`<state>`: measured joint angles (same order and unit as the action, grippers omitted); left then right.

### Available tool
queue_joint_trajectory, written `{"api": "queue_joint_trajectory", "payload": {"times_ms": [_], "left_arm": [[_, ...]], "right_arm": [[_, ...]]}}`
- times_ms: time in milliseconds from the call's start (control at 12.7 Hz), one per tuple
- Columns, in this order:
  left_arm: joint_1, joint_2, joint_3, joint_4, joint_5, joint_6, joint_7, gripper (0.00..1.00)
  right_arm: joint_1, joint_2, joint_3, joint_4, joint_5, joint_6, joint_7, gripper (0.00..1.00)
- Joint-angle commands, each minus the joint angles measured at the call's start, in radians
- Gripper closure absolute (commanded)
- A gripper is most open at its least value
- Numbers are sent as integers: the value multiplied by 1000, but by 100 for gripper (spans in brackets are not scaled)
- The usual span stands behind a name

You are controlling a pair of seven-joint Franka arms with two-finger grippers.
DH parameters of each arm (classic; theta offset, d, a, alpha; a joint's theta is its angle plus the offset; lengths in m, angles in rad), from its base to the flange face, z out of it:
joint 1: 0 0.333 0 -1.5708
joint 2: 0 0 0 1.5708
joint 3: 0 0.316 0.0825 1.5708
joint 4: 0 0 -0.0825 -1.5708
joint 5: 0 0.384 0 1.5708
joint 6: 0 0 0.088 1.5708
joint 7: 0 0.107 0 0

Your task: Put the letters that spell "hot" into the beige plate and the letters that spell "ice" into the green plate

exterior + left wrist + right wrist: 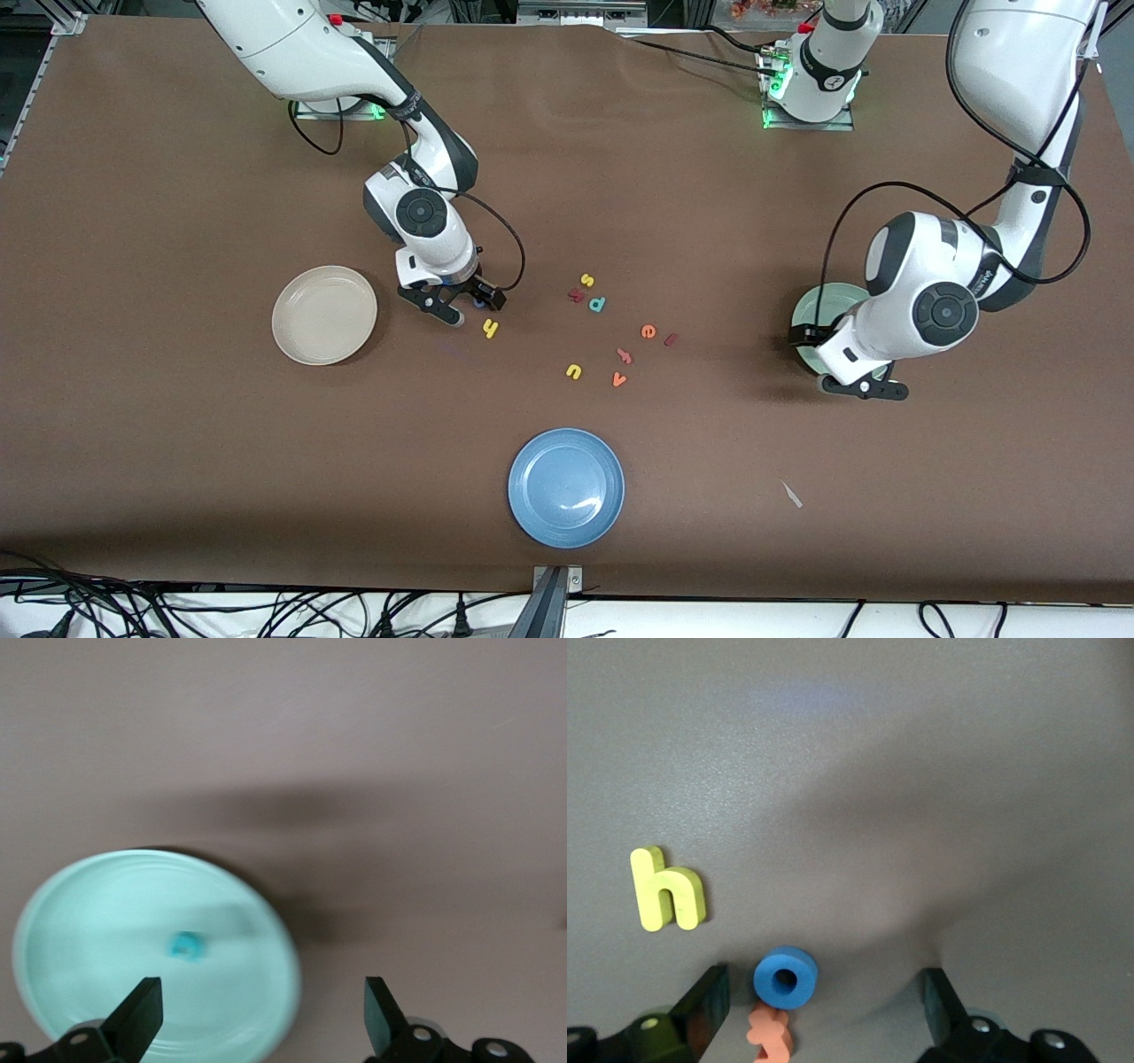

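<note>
While both grippers gape empty, three plates hold one teal c (186, 945).

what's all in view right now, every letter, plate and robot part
beige plate: 1, cream, right arm's end
green plate: 1, mint, left arm's end, partly under the left arm
blue plate: 1, blue, nearest the camera
c: 1, teal, in green plate
h: 1, yellow, beside right gripper
o: 1, blue, on table between right fingers
orange letter: 1, beside o, shape unclear
e, i: 2, orange and dark red, mid-table
s, u: 2, yellow, mid-table
p: 1, teal, beside s
v: 1, orange, beside u
left gripper: 1, open, over green plate's edge
right gripper: 1, open, around o
</note>
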<state>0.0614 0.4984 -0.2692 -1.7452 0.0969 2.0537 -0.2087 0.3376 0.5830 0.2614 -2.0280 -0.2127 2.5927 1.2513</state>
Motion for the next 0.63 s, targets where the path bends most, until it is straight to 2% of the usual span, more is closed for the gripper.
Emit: {"api": "queue_joint_trajectory", "payload": {"times_ms": [0, 79, 314, 471, 550], "left_arm": [[-55, 6, -31, 24, -31, -18, -199, 0], [-95, 31, -31, 41, -31, -15, -289, 0], [-196, 127, -31, 119, -29, -7, -527, 0], [-239, 172, -30, 122, -20, 121, -624, 0], [-258, 204, -30, 122, -19, 185, -668, 0]], "right_arm": [[8, -28, 1, -35, -21, 15, 33, 16], [8, -28, 1, -38, -22, 15, 31, 23], [6, -29, 1, -38, -24, 15, 16, 29], [6, -34, 1, -40, -24, 15, 13, 35], [6, -38, -1, -49, -25, 17, 4, 42]]}}
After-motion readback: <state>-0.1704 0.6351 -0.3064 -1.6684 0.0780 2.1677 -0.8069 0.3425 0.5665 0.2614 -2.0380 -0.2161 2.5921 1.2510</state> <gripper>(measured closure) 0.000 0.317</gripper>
